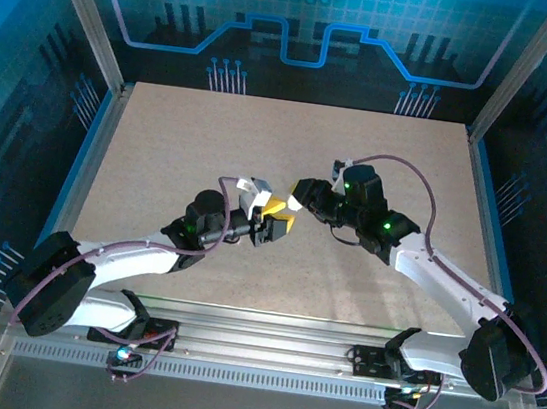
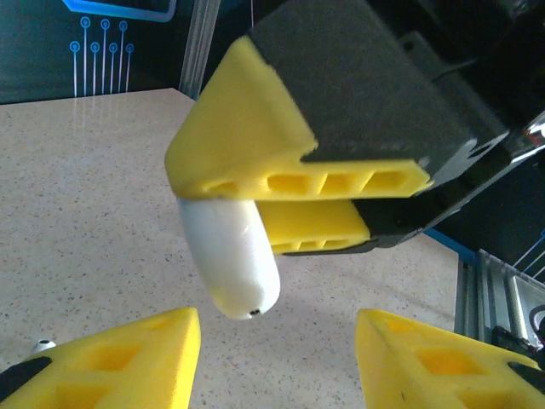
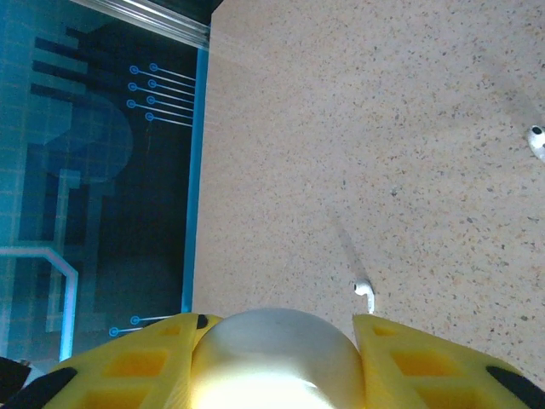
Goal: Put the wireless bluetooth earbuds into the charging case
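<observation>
The charging case (image 3: pixel 277 362), a rounded white shell, is clamped between the yellow fingers of my right gripper (image 3: pixel 277 328), which is shut on it. In the left wrist view the same case (image 2: pixel 232 260) sticks out below the right gripper's fingers (image 2: pixel 255 128), held above the table. My left gripper (image 2: pixel 277 345) stands open just short of the case, with nothing between its fingers. One white earbud (image 3: pixel 364 291) lies on the table just beyond the right fingers. Another earbud (image 3: pixel 536 141) lies at the right edge, and one earbud (image 2: pixel 41 346) peeks out beside the left finger. Both grippers (image 1: pixel 288 211) meet at mid-table.
The speckled beige tabletop (image 1: pixel 211 146) stretches around the arms. A blue wall with a metal frame (image 3: pixel 200 170) borders the table's far side. An aluminium rail (image 1: pixel 266 340) runs along the near edge.
</observation>
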Robot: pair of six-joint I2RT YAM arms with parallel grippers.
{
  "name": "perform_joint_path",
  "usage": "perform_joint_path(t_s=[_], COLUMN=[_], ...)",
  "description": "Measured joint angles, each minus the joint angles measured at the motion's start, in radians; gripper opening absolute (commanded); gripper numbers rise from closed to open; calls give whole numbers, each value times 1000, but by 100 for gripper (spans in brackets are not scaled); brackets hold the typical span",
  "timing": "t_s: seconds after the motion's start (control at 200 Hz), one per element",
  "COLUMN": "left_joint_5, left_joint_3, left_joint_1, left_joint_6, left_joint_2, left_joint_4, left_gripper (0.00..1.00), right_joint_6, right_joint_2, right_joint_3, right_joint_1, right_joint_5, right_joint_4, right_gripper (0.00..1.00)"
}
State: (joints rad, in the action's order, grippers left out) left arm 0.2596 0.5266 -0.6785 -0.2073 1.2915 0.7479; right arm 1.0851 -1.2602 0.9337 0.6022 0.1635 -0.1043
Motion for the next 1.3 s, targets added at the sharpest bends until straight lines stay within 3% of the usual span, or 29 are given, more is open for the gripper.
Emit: perform_joint_path(t_s=[1.0,1.301], left_joint_5=[-38,-41], left_joint_3=[24,79], left_joint_1=[0,-1], left_joint_6=[-3,-3], left_joint_2=[11,-1], left_joint_4=[-12,-120], left_gripper=[33,26], right_joint_6=[7,-8], right_joint_2=[8,23], right_joint_3=[-5,-5], right_joint_1=[51,51], right_joint_5=[-8,-36], right_joint_4=[0,1], right_gripper=[37,41])
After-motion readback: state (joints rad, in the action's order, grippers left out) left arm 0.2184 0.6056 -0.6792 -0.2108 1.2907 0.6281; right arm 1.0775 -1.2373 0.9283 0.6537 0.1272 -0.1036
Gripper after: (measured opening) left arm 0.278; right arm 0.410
